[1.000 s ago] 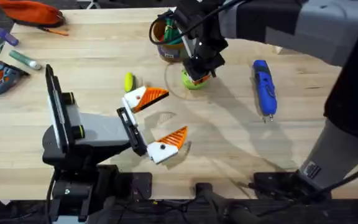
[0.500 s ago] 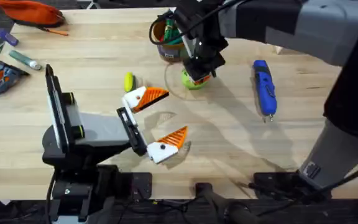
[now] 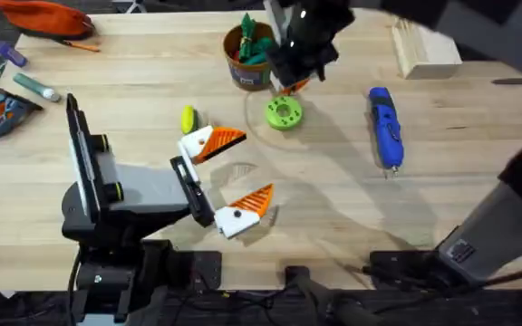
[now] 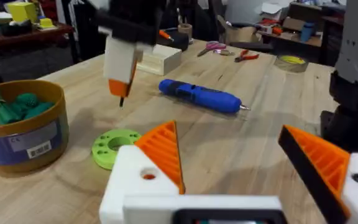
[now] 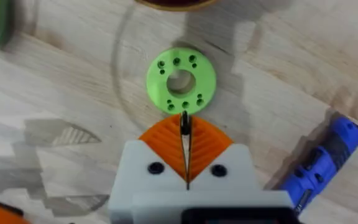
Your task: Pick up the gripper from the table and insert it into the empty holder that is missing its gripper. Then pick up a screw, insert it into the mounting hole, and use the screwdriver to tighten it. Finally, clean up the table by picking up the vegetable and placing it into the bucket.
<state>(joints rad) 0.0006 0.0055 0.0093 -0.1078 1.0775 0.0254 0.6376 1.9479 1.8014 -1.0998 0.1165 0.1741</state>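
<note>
Right arm's white fingers with orange ribbed pads (image 5: 184, 134): pressed together, clamped on a short thin dark pin (image 5: 184, 123), by my reading a screw, its shaft sticking out past the pad tips. They hang directly above the flat round green disc with small holes (image 5: 180, 81), clear of it. Left arm's fingers (image 3: 254, 165): wide apart, holding nothing, held up off the tabletop (image 3: 333, 199), on the arm-base side of the green disc and near it. Both of their white angular plastic finger mounts (image 4: 138, 180) carry an orange pad, so the pad step looks done. Small round mounting hole (image 4: 148, 176) faces up on the mount nearest the disc; the other mount has one too, and I cannot tell which is unfilled. Coming move, as I judge it: carry the pin from above the disc toward the bases and set it shaft-down into that hole; the right arm is the one placed for it. Thick blue pen-shaped screwdriver (image 3: 385, 127) lies beyond the disc on the right arm's side, long axis toward the bases, bit nearest them. Small yellow-green oblong vegetable (image 3: 188, 119) lies on the disc's opposite side. Round brown tub with blue band (image 3: 247, 63) stands just behind the disc.
</note>
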